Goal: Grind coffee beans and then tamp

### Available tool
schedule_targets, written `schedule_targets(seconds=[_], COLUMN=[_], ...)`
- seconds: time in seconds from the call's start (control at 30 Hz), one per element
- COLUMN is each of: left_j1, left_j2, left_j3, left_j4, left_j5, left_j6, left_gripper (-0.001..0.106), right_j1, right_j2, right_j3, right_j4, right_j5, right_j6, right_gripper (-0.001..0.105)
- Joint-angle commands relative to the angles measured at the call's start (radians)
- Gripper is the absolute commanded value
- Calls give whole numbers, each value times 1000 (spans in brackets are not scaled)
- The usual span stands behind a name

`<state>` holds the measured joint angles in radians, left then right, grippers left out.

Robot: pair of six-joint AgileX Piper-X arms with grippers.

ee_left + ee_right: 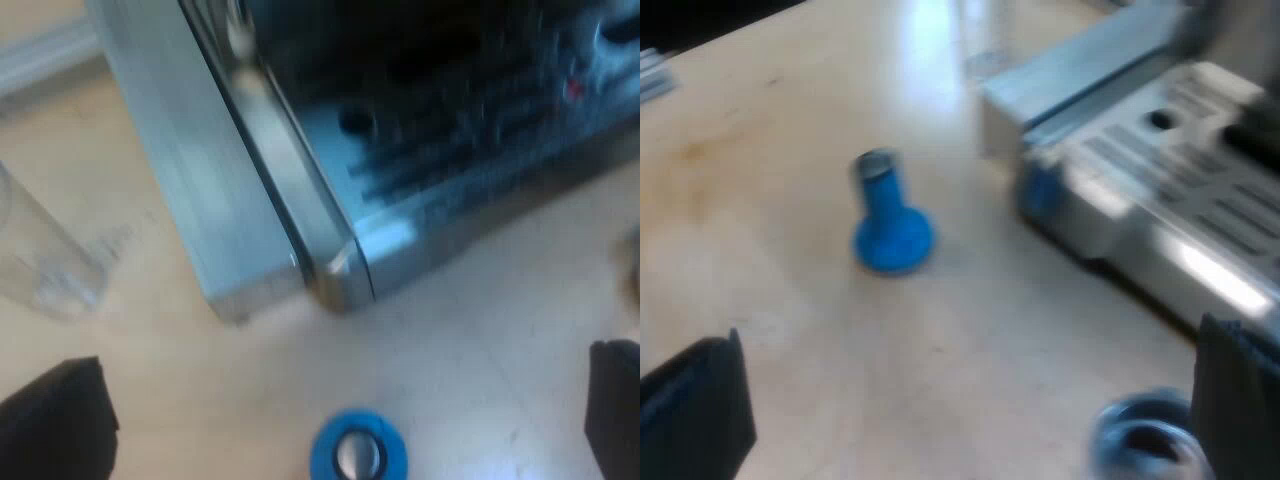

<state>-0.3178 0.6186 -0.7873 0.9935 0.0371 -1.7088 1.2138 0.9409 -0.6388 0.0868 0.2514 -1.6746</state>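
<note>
on the pale table (760, 250), well apart from the espresso machine (1160, 190), the blue tamper (890, 215) is standing upright on its flared foot, with its narrow neck and metal-capped top pointing up. taking the right gripper (970, 400) as the clock's centre, the tamper is sitting ahead at about eleven o'clock and the machine's slotted tray is lying at about one o'clock. both black fingers are hanging wide apart with nothing between them. a round metal rim (1145, 440) with a dark hollow is showing just beside one right finger at roughly four o'clock, and i cannot tell whether it is the holder's basket. the left gripper (340, 400) is hovering over the tamper, likewise spread and holding nothing. the tamper's cap is lying between its fingers, the machine's corner is at twelve o'clock, and a measuring glass (45, 260) is standing near the machine's side at about ten o'clock. i am judging the tamper to be stiff, fairly dense, smooth and so somewhat slippery, and not fragile. the neck between cap and flare is looking like the best place to pinch, since cap and flare should be stopping it sliding through the pads.
</note>
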Motion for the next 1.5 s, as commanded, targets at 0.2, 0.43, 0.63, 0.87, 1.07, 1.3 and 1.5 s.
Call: schedule_targets(seconds=[0.2, 0.43, 0.63, 0.87, 1.07, 1.3, 1.5], left_j1=[61, 210, 223, 223, 223, 223, 223], left_j2=[-9, -9, -9, -9, -12, -67, -152], left_j3=[-195, -228, -228, -228, -228, -228, -228], left_j4=[4, 15, 37, 71, 104, 104, 121], left_j5=[-12, -12, -12, -12, -12, -12, -64], left_j6=[-21, -21, -21, -21, -21, -44, -44], left_gripper=[98, 98, 98, 98, 98, 97, 97], right_j1=[-159, -396, -652, -913, -1071, -1212, -1232], right_j2=[-82, -135, -193, -253, -318, -372, -425], right_j3=[-265, -395, -396, -396, -396, -396, -394], right_j4=[434, 600, 750, 918, 944, 944, 944], right_j5=[-42, -24, -87, -145, -185, -258, -275], right_j6=[-45, -51, -51, -125, -161, -174, -230], right_gripper=[90, 90, 90, 90, 90, 90, 90])
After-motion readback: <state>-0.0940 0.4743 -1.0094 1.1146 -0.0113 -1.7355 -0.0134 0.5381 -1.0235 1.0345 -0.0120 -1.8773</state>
